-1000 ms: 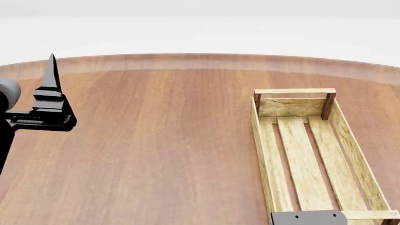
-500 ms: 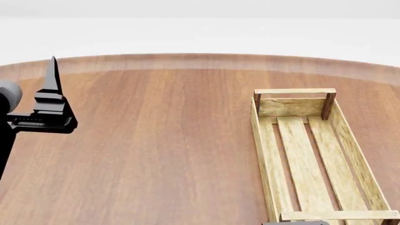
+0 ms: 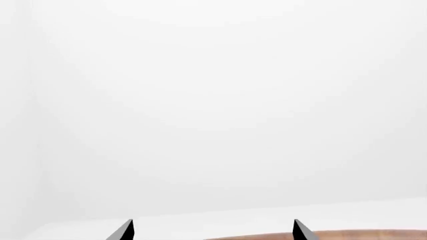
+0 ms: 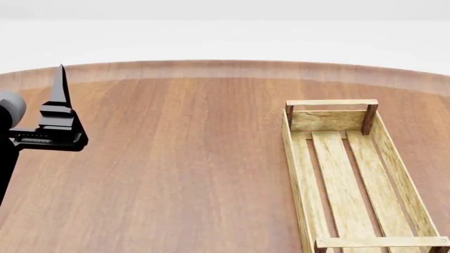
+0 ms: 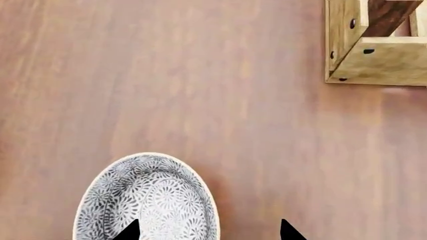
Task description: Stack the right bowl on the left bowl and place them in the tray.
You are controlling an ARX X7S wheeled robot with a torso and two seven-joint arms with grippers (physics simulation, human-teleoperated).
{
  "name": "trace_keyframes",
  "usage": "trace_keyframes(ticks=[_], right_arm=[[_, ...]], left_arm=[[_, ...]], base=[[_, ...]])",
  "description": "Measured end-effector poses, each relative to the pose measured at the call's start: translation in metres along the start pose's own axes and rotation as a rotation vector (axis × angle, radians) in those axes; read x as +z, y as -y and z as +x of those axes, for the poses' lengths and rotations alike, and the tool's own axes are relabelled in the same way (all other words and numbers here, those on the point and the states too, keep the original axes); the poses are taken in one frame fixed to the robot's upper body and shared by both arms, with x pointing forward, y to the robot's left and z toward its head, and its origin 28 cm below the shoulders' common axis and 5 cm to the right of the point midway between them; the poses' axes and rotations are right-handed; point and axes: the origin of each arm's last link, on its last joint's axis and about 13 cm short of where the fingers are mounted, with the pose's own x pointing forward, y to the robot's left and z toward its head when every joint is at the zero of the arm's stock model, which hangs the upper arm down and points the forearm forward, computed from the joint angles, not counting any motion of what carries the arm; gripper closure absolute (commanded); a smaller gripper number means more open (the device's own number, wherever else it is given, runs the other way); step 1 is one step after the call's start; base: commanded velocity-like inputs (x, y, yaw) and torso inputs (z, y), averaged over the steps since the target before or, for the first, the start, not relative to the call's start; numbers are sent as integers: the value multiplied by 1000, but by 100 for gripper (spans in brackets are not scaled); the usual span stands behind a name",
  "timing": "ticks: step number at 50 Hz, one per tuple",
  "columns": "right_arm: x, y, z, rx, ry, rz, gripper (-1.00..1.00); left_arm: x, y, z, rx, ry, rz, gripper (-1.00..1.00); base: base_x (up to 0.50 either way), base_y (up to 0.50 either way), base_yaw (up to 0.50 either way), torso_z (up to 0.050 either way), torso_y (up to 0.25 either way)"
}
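Observation:
The tray point(image 4: 344, 179) is a light-wood slatted crate at the right of the head view; it holds nothing, and one corner of it point(image 5: 373, 50) shows in the right wrist view. A grey-and-white flower-patterned bowl point(image 5: 150, 200) sits on the table in the right wrist view only. My right gripper point(image 5: 208, 232) is open above it, one fingertip over the bowl, the other over bare table. My left gripper point(image 4: 60, 84) is raised at the far left, pointing up; its fingertips point(image 3: 127, 230) stand wide apart and empty. No second bowl is in view.
The round brown wooden table point(image 4: 176, 158) fills the head view, its far edge point(image 4: 225, 63) curving against a white background. The left wrist view shows mostly white background with a sliver of table.
The grey part of my right arm at the bottom of the head view has dropped out of sight. The left gripper has shifted very slightly.

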Motion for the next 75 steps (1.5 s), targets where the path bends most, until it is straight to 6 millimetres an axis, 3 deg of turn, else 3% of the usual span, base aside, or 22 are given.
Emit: trace_keyframes(ticks=[34,35,65,75], right_arm=[[-25,8,39,38,-87,45,-100],[-26,8,40,39,-89,45,100],[-27,7,41,82,-54,31,100],[-15,5,32,124,46,27,100]], left_arm=[[-1,0,-1,-5,-3,-1,-100],[-1,0,-1,-5,-3,-1,-100],[-4,0,-2,-6,-9,0,-100],[-3,0,-3,-7,-7,0,-100]], base=[[0,0,0,0,0],[0,0,0,0,0],[0,0,0,0,0],[0,0,0,0,0]])
